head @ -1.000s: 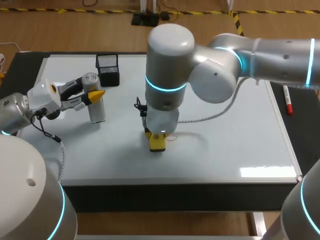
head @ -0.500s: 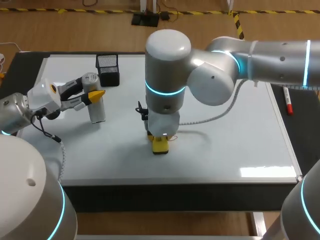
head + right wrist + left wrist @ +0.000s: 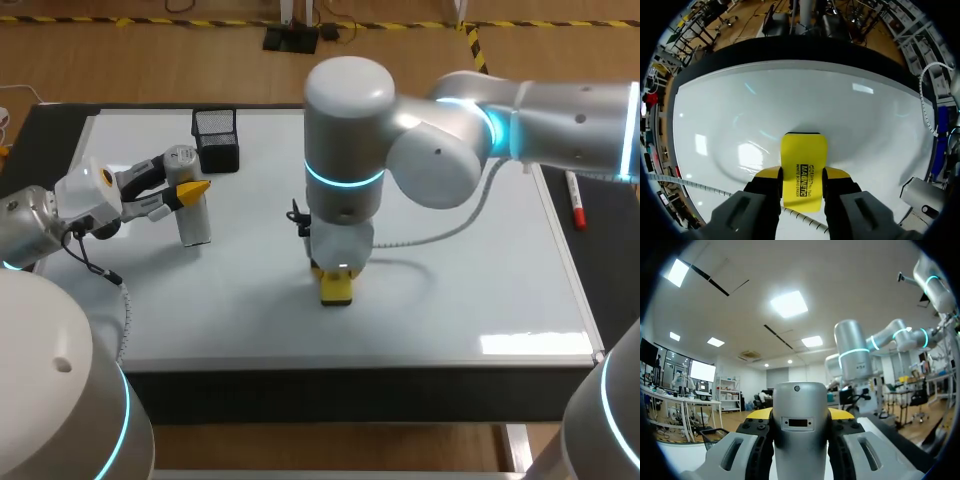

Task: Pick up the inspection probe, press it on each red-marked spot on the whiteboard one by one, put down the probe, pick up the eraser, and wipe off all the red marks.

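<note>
- The right gripper point(image 3: 802, 176) is pinching the yellow eraser point(image 3: 803, 157), holding it against the whiteboard point(image 3: 480, 270) near its middle.
- The left gripper point(image 3: 799, 413) is clamping the silver inspection probe point(image 3: 799, 442), which is standing upright on the board's left part.

Grips a yellow eraser point(image 3: 804, 155) in the right tool point(image 3: 802, 173), one yellow fingertip point(image 3: 769, 173) pressed against each long side. Points the eraser's black-edged far end at the whiteboard point(image 3: 850, 110) straight ahead. Catches soft patches of reflected light on the glossy white surface. Trails a white coiled cable point(image 3: 690, 182) just beside the tool.
</note>
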Robot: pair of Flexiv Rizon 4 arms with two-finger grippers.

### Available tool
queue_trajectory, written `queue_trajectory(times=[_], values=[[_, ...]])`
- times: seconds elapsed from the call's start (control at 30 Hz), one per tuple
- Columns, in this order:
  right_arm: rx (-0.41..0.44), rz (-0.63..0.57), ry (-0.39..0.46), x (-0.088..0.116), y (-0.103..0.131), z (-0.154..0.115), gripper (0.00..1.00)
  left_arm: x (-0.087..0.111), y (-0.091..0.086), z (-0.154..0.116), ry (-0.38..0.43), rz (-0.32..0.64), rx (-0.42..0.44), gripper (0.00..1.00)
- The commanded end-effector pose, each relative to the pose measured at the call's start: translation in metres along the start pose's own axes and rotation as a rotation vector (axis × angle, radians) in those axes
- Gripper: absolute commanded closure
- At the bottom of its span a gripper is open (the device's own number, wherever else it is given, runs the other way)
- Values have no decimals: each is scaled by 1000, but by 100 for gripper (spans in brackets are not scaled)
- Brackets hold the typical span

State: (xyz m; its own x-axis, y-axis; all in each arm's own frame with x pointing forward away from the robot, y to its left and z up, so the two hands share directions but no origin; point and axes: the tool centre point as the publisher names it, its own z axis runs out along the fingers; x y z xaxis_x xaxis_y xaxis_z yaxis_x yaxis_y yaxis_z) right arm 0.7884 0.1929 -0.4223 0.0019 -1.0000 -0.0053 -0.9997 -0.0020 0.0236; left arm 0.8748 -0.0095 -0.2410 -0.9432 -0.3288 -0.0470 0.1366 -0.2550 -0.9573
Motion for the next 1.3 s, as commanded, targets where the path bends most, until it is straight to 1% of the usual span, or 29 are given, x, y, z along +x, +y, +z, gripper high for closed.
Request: queue_trajectory(times=[0.03, 0.27, 0.43, 0.53, 0.7, 0.73, 0.8, 0.83, 0.9, 0.93, 1.0, 1.3], values=[[10, 12, -5, 24, 0, 3, 100, 0, -1, 0, 0, 1, 1, 100], [10, 42, 1, 46, -5, 2, 100, 0, -1, 0, 0, 1, 1, 100], [10, 50, 7, 54, -6, 0, 100, 0, -1, 0, 0, 1, 1, 100], [5, 51, -6, 54, -6, -4, 100, 0, -1, 0, 0, 1, 1, 100], [12, 23, -21, 51, -4, -20, 100, 0, -1, 0, 0, 1, 1, 100], [23, 16, -10, 52, -5, -23, 100, 0, -1, 0, 0, 1, 1, 100], [23, 12, -15, 54, -8, -29, 100, 0, -1, 0, 0, 1, 1, 100], [34, 9, -1, 55, -9, -31, 100, 0, -1, 0, 0, 1, 1, 100], [32, 7, -5, 59, -13, -37, 100, 0, -1, 0, 0, 1, 1, 100], [44, 10, 9, 60, -14, -39, 100, 0, -1, 0, 0, 1, 1, 100], [43, 11, 7, 63, -17, -41, 100, 0, -1, 0, 0, 1, 1, 100], [43, 11, 7, 63, -17, -41, 100, 0, -1, 0, 0, 1, 1, 100]])
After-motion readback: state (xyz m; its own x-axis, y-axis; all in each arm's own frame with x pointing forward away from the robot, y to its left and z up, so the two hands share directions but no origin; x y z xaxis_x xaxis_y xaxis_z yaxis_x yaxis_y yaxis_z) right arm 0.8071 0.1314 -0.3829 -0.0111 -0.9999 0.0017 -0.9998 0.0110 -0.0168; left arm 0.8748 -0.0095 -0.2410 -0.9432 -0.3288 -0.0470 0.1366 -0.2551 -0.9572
